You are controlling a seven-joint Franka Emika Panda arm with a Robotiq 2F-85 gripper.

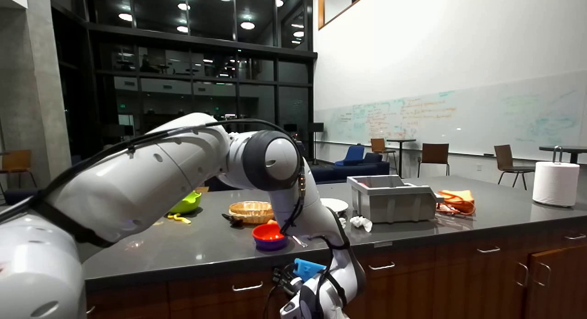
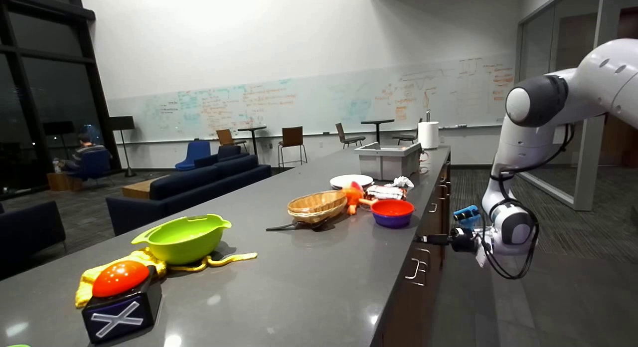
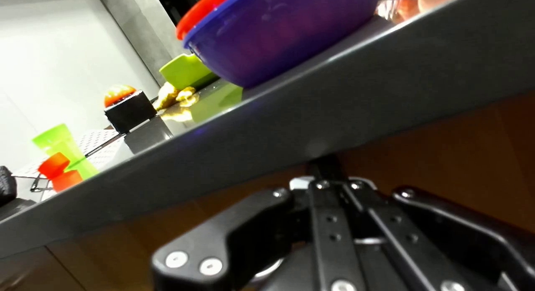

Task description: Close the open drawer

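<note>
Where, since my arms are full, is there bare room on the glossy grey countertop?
The countertop is bare between the thin yellow strip and the nested red and purple bowls, and between the orange bundle and white paper towel roll. It's crowded around the oval wicker basket and round white plate.

Grey surface (image 2: 299, 287), reddish-brown drawers (image 1: 215, 291)
We see a red bowl (image 2: 393, 206), a purple bowl (image 2: 392, 221), a lime-green bowl (image 2: 182, 243), a red-domed black push-button (image 2: 122, 299), white-crossed.

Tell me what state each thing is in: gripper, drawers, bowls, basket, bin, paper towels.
Gripper: shut
Drawers: look shut, though partly hidden
Purple bowl: upright
Red bowl: nested inside it
Green bowl: upright
Basket: upright
Bin: upright, open-topped
Paper towels: roll standing upright
</note>
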